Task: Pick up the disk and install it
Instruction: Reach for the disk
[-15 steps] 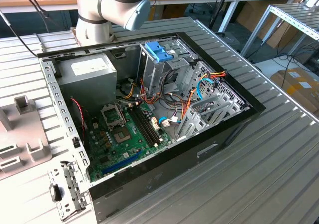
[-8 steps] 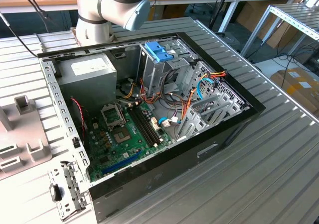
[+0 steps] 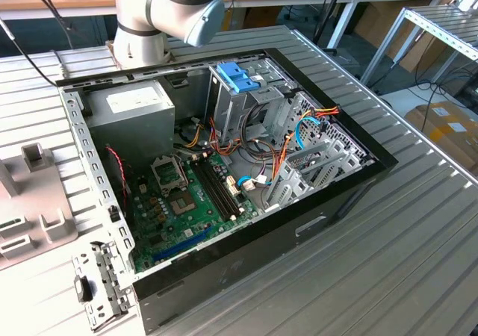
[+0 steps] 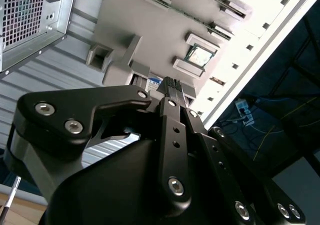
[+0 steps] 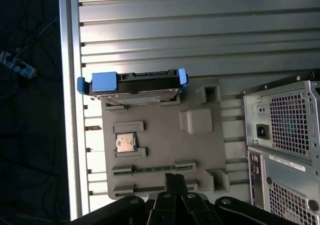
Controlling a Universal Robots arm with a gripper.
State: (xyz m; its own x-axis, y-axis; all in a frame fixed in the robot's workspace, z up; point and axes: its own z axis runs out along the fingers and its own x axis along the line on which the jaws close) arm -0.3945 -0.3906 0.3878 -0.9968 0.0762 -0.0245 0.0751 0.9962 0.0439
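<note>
The disk, a dark flat drive framed by bright blue rails, lies in a slot at one end of a grey fixture plate on the slatted table. In the first wrist view my gripper hangs over the plate's opposite end, well apart from the disk. Its two black fingers sit together with nothing between them. In the second wrist view the gripper points at the plate, and a sliver of the disk shows just beside the fingertips.
An open computer case lies on the table, with a grey drive cage topped by a light blue bracket. The case's rear panel stands beside the plate. A processor chip rests on the plate. The table edge is close.
</note>
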